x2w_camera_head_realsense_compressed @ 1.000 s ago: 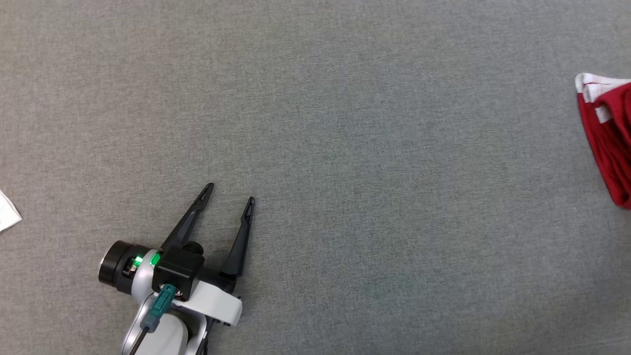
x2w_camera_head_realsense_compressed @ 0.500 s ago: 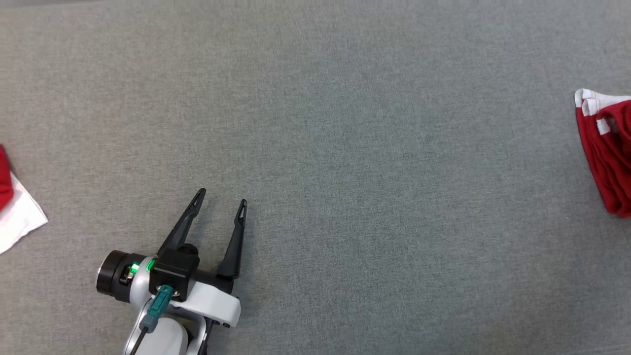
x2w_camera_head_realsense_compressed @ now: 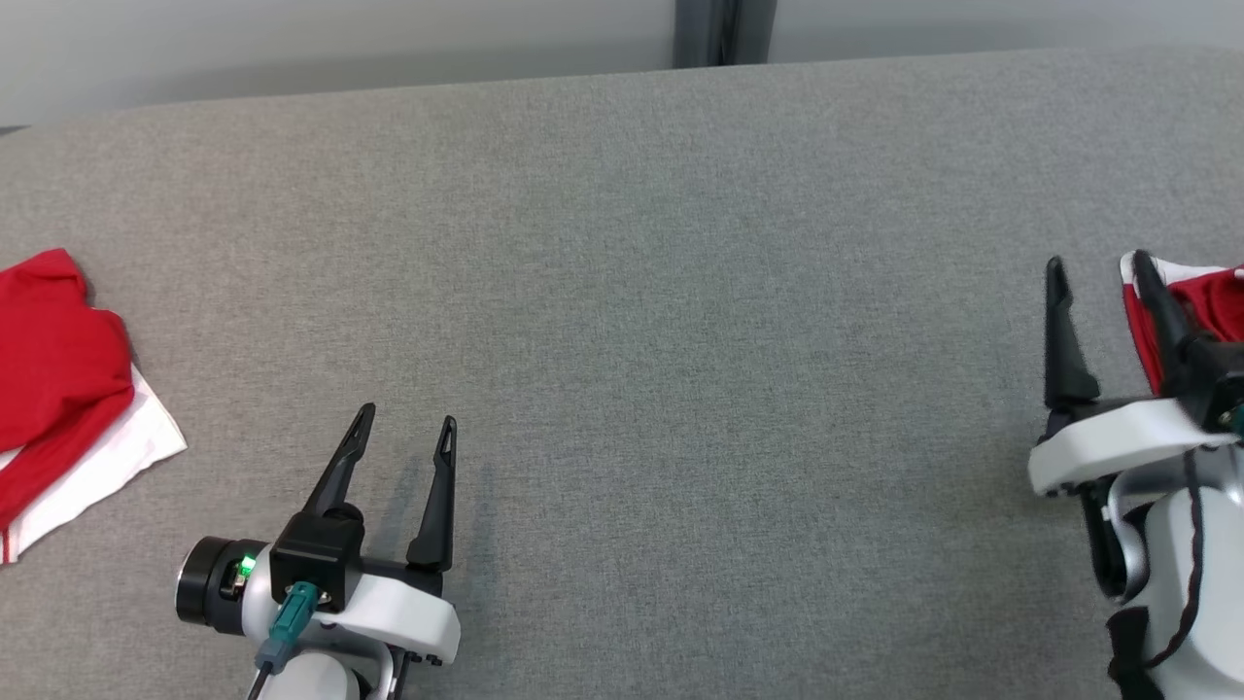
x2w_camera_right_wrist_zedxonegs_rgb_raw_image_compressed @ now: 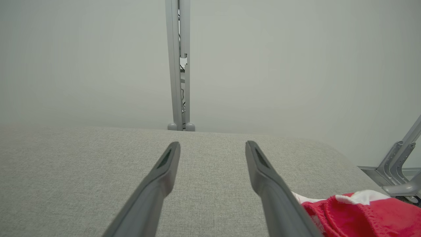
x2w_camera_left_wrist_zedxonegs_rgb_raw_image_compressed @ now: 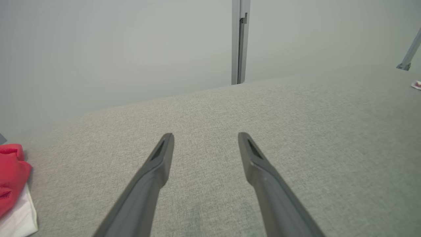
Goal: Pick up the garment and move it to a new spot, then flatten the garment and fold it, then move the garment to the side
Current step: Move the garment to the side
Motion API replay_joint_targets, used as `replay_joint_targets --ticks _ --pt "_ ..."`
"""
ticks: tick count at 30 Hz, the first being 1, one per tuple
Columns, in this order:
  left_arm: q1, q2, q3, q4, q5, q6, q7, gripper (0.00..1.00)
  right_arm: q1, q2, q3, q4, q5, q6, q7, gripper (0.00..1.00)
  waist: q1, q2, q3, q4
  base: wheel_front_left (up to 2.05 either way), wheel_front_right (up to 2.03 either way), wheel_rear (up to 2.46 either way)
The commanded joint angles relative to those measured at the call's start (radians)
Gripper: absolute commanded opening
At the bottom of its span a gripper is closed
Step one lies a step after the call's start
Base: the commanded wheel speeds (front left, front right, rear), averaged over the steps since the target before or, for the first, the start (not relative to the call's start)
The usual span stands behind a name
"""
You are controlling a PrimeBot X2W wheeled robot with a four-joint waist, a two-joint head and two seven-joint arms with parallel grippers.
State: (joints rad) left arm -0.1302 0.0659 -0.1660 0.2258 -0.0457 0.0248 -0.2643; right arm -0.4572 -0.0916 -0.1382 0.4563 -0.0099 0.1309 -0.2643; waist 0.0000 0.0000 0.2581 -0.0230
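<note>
The left pincer [x2w_camera_head_realsense_compressed: 408, 416] and right pincer [x2w_camera_head_realsense_compressed: 1096, 260] are over the bench [x2w_camera_head_realsense_compressed: 680, 340], well apart. The garment [x2w_camera_head_realsense_compressed: 1220, 297] lies just right of the right pincer, beside its right finger; a second garment [x2w_camera_head_realsense_compressed: 58, 389] lies well left of the left pincer; a post [x2w_camera_head_realsense_compressed: 708, 31] stands beyond both, behind the bench.

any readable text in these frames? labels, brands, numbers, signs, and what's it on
None: no readable text in any of the three views.
Left end effector and right end effector: plain dark fingers, no markings.
Wrist light: a green glow, not a character.
Folded red and white garment and red and white garment on the left: no print or tag visible.
Grey post: unmarked.
</note>
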Motion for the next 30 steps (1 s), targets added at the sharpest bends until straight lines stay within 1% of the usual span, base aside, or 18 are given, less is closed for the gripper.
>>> replay_joint_targets --ticks 1,7,9,14,20,30 --pt "0.008 0.001 0.009 0.002 -0.007 0.006 0.000 1.00 0.030 0.004 0.016 -0.012 0.014 0.000 0.001 1.00 0.0000 0.0000 -0.026 0.015 0.00 0.00 0.00" --pt "0.041 -0.005 0.040 0.019 -0.016 0.017 0.000 1.00 0.142 0.035 0.080 -0.034 0.067 0.000 0.001 1.00 0.0000 0.0000 -0.086 0.031 0.00 0.00 0.00" --pt "0.053 -0.006 0.050 0.025 -0.015 0.017 0.000 1.00 0.177 0.036 0.086 -0.037 0.087 0.000 0.001 1.00 0.0000 0.0000 -0.105 0.034 0.00 0.00 0.00" --pt "0.083 -0.010 0.073 0.040 -0.019 0.021 0.000 1.00 0.254 0.038 0.148 -0.033 0.165 0.000 0.001 1.00 0.0000 0.0000 -0.159 0.037 0.00 0.00 0.00" --pt "0.128 -0.012 0.096 0.056 -0.025 0.028 0.000 1.00 0.318 0.038 0.191 -0.055 0.173 0.000 0.001 1.00 0.0000 0.0000 -0.230 0.033 0.00 0.00 0.00" --pt "0.167 -0.013 0.139 0.063 -0.026 0.036 0.000 1.00 0.365 0.038 0.201 -0.102 0.185 0.000 0.001 1.00 0.0000 0.0000 -0.273 0.019 0.00 0.00 0.00"
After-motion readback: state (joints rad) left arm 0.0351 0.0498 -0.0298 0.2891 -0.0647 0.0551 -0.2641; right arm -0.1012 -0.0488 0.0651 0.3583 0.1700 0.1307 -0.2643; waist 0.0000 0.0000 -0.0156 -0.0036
